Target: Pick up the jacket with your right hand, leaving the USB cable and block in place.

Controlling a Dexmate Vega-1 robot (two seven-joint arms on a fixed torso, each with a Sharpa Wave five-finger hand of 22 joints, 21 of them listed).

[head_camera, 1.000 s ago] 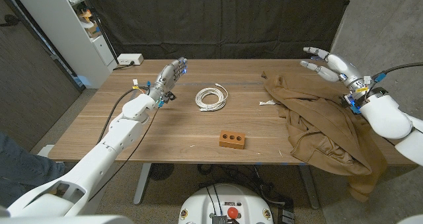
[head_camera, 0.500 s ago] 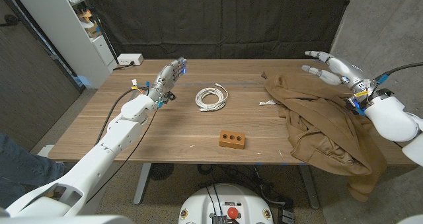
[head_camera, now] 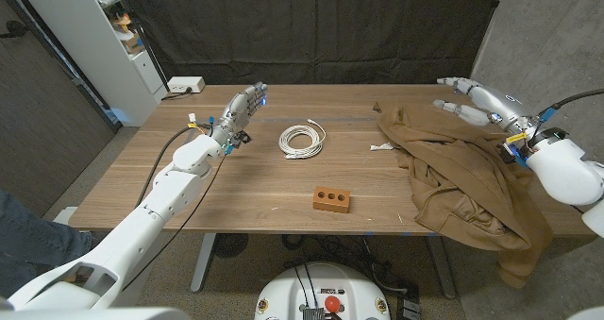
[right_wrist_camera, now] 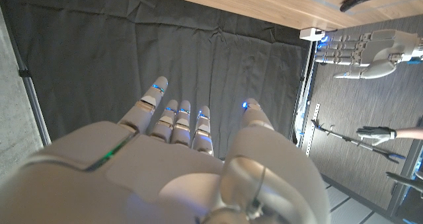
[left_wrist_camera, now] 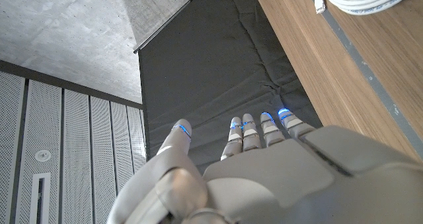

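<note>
Your right hand (head_camera: pixel 477 101) hangs in the air over the far right corner of the table (head_camera: pixel 189 193), fingers spread wide and holding nothing, palm turned down toward the cloth as far as the head view shows. It sits above and just past the far edge of the jacket (head_camera: pixel 462 183), not touching it, which looks like the approach to a grasp not yet begun. The jacket is a crumpled brown heap on the right side of the table, with its near end spilling over the table's front edge, so you will likely need to bunch a thick fold to get a firm hold. Your left hand (head_camera: pixel 241 112) hovers above the far left part of the table with fingers straight and apart, empty, well away from the work, which keeps it clear of the lift. The coiled white cable (head_camera: pixel 302 139) lies near the middle, just beside that left hand, and the small brown block (head_camera: pixel 332 199) with holes rests toward the front; both lie apart from the jacket, so lifting it should not drag them. No containers stand on the table.
</note>
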